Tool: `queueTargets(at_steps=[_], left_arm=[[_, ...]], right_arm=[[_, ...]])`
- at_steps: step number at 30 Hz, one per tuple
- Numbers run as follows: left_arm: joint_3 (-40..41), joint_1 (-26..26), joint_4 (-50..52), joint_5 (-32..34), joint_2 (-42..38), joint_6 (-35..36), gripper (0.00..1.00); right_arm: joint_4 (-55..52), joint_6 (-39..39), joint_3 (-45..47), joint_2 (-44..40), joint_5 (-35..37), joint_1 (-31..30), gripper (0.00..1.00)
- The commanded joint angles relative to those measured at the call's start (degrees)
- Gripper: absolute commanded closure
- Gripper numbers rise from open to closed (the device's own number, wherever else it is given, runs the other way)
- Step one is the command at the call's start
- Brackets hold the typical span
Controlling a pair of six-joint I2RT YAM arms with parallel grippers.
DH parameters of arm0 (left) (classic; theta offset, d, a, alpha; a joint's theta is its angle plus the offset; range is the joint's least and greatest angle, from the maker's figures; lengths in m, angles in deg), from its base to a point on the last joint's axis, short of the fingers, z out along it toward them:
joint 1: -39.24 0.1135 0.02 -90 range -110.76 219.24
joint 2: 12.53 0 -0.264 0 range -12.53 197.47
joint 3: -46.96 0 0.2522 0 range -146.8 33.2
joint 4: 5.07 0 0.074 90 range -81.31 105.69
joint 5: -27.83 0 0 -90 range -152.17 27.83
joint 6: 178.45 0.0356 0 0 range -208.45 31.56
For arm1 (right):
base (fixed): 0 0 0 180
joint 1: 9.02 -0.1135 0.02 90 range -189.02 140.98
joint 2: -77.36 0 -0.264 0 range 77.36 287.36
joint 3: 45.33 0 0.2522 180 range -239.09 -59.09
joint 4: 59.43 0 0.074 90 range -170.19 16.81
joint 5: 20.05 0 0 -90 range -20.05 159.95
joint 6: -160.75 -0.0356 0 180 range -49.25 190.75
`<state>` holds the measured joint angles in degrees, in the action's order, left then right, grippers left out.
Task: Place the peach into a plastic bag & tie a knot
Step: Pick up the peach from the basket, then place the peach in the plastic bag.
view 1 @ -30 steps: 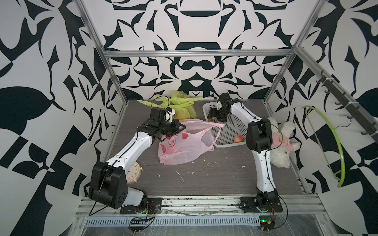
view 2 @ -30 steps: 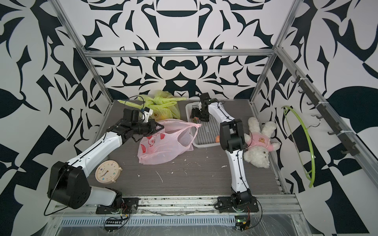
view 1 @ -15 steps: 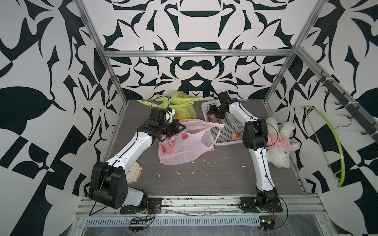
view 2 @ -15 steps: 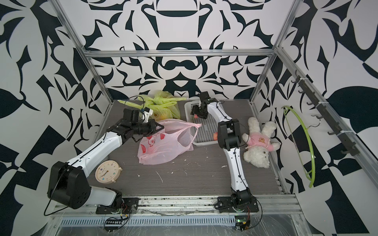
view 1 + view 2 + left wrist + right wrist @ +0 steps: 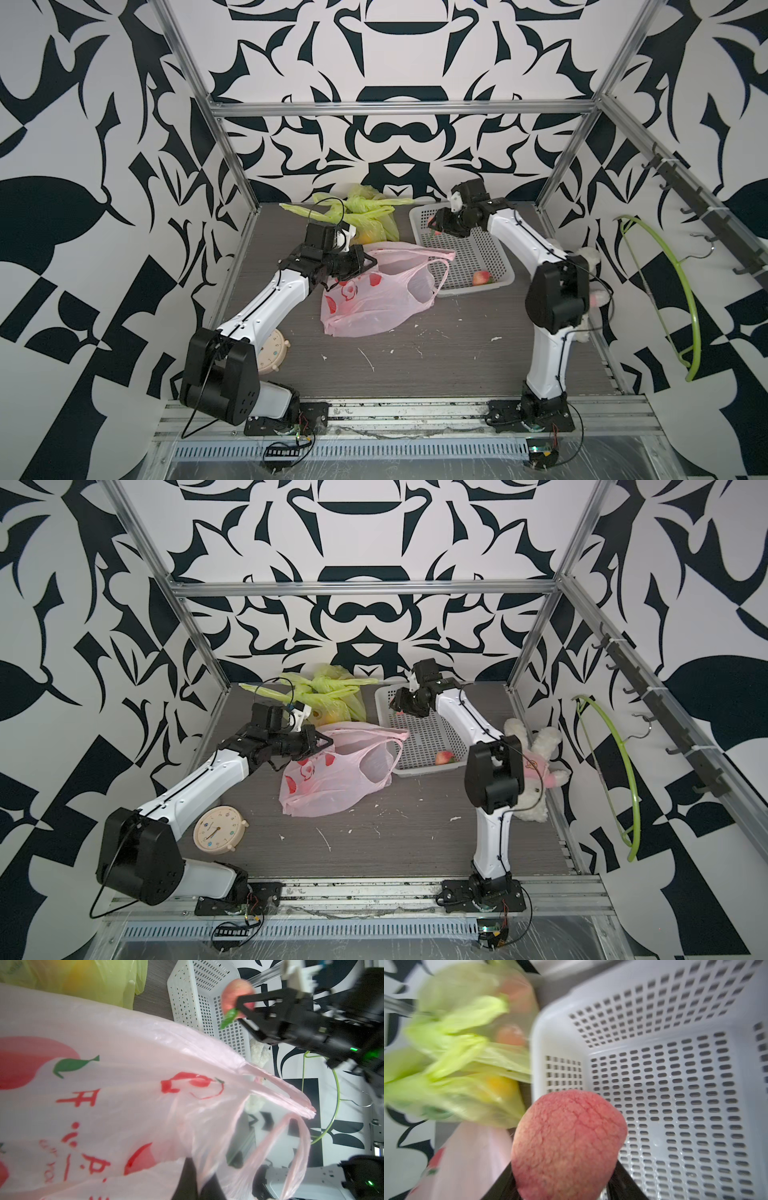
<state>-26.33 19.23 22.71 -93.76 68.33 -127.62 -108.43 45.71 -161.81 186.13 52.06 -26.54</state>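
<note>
A pink plastic bag (image 5: 374, 299) (image 5: 332, 783) with red prints lies mid-table, its mouth toward the basket. My left gripper (image 5: 370, 262) (image 5: 326, 742) (image 5: 193, 1167) is shut on the bag's upper rim and holds it up. My right gripper (image 5: 436, 220) (image 5: 395, 704) (image 5: 562, 1178) is shut on a pink-red peach (image 5: 569, 1142) (image 5: 236, 995) with a green leaf. It hangs over the back left corner of the white perforated basket (image 5: 469, 249) (image 5: 675, 1084), clear of the basket floor.
A second peach (image 5: 482, 277) lies at the basket's front right. A knotted green bag (image 5: 365, 216) with fruit sits at the back. A round clock (image 5: 216, 829) lies by the left arm's base. A plush toy (image 5: 536, 762) and a green hanger (image 5: 681, 291) are at the right.
My right gripper's jaws have closed round the peach and raised it a little above the basket floor; the right elbow has swung outward. The left arm and the bag have stayed put.
</note>
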Motion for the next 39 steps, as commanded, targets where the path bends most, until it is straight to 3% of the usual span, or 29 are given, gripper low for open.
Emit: queueTargets(at_steps=[1,8,14,21,25,28,34,39], left_arm=[[1.0,-0.1,-0.6,-0.6,-0.4,0.4,1.00],[0.5,-0.2,-0.6,-0.2,-0.4,0.3,1.00],[-0.1,-0.1,-0.8,-0.5,-0.9,-0.2,1.00],[-0.1,-0.2,-0.7,-1.0,-1.9,-0.2,1.00],[-0.1,-0.3,-0.7,-1.2,-2.1,-0.2,1.00],[-0.2,-0.3,-0.8,-1.2,-2.1,-0.2,1.00],[-0.1,-0.3,-1.3,-1.6,-2.1,-0.1,1.00],[0.3,-0.2,-1.8,-1.7,-2.5,0.2,1.00]], right_arm=[[0.8,4.5,2.5,-11.3,-1.5,-4.9,0.63],[-8.3,8.8,0.6,-15.3,-0.5,-18.4,0.64],[-7.7,6.4,5.9,-16.5,1.2,-22.1,0.62],[-8.5,6.1,6.6,-14.1,2.8,-22.1,0.55],[-9.8,6.1,5.2,-12.9,2.5,-22.2,0.33],[-10.2,6.1,4.9,-13.9,3.0,-22.2,0.24],[-12.8,8.4,6.3,-21.2,10.4,-20.7,0.22],[-15.4,5.8,14.3,-30.9,15.2,-8.3,0.24]])
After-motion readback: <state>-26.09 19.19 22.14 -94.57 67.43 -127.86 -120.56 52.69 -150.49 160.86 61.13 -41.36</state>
